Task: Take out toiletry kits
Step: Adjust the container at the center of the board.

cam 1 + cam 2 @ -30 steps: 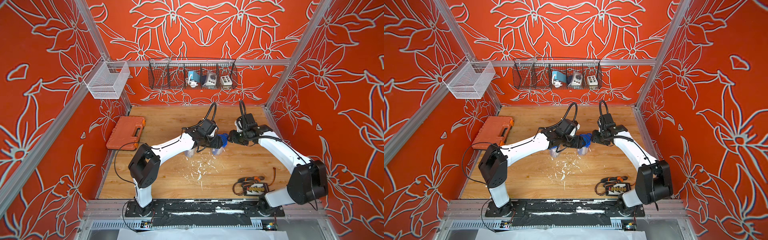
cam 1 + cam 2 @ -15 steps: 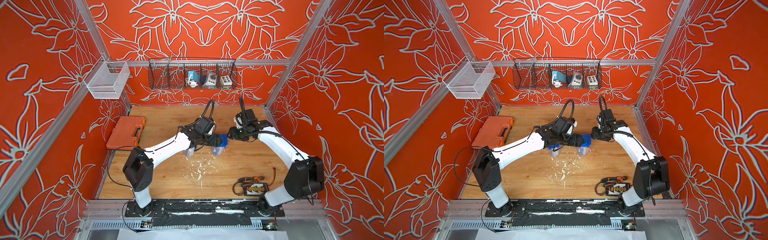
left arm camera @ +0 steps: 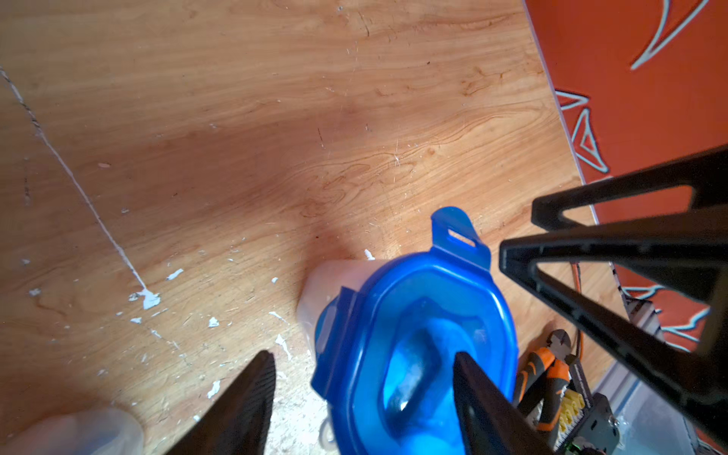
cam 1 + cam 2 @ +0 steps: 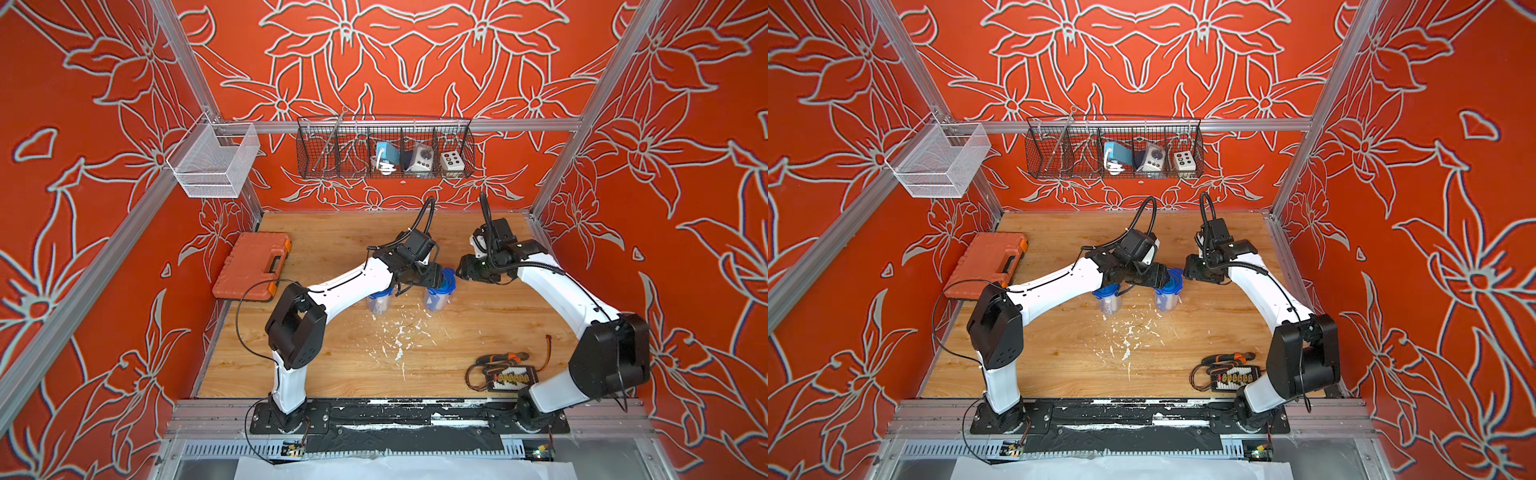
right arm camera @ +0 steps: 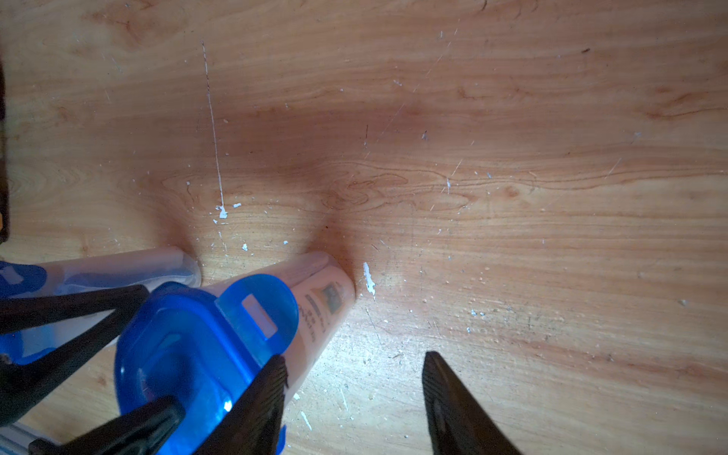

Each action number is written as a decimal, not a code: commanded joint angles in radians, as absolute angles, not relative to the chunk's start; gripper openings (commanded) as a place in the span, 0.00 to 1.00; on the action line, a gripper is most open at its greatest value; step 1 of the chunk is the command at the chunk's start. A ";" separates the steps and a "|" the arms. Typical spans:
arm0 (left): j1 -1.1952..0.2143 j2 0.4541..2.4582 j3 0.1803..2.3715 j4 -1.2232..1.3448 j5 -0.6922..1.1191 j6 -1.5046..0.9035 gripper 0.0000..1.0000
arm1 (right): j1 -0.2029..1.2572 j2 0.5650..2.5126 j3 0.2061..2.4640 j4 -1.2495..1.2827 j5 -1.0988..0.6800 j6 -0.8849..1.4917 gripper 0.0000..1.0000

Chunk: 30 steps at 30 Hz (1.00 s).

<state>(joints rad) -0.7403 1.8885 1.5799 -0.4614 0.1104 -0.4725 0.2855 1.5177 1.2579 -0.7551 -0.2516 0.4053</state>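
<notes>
Right wrist view: a clear tub [image 5: 307, 272] stands upright on the wooden table [image 5: 512, 157] with its blue lid [image 5: 177, 354] seated and one tab [image 5: 277, 303] sticking out from the rim. A white labelled piece of the toiletry kits [image 5: 329, 295] shows through the wall, so that kit is inside the tub, shut in. Assessment: the pieces look small, light, hard and smooth, likely to roll or slip from a pinch, and none can be reached until the lid is off. The hold for now belongs on the lid's tabs, and afterwards across the body of each bottle. The right claw [image 5: 354, 356] is spread with only bare table between its fingers, pinching nothing. One finger [image 5: 264, 394] lies close against the tub's wall under the lid, contact not confirmed. A second tub [image 5: 130, 264], also lidded, stands just beside the first. Left wrist view: the left claw [image 3: 362, 354] is spread astride the same lid, one finger over the sunken middle, the other clear of the rim above the table; it grips nothing. The kit lies below this claw, under the lid. The right claw's fingers reach in from the far side, near the sticking-out tab. Top views: both show the two claws meeting from opposite sides at the tub [image 4: 436, 301] nearer the right arm, with the second tub [image 4: 1109, 303] partly under the left arm and untouched. Contents too small to read here.
</notes>
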 commanded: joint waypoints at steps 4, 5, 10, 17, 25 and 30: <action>-0.739 1.875 1.552 -0.494 0.092 -0.454 0.67 | 0.281 1.550 1.252 -0.731 -0.305 0.412 0.59; -0.739 1.873 1.549 -0.494 0.095 -0.453 0.67 | 0.282 1.563 1.256 -0.725 -0.309 0.414 0.59; -0.740 1.854 1.519 -0.481 0.130 -0.465 0.66 | 0.281 1.623 1.306 -0.696 -0.365 0.419 0.59; -0.741 1.838 1.490 -0.460 0.163 -0.482 0.66 | 0.287 1.674 1.368 -0.662 -0.438 0.432 0.59; -0.741 1.859 1.503 -0.445 0.161 -0.500 0.68 | 0.304 1.738 1.426 -0.659 -0.468 0.436 0.59; -0.739 1.863 1.523 -0.459 0.152 -0.512 0.68 | 0.301 1.746 1.462 -0.718 -0.405 0.417 0.57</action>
<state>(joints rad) -0.7403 1.8526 1.5108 -0.4183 0.1600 -0.4999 0.2970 1.7447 1.4151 -0.6792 -0.4404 0.4278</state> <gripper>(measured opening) 0.683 0.575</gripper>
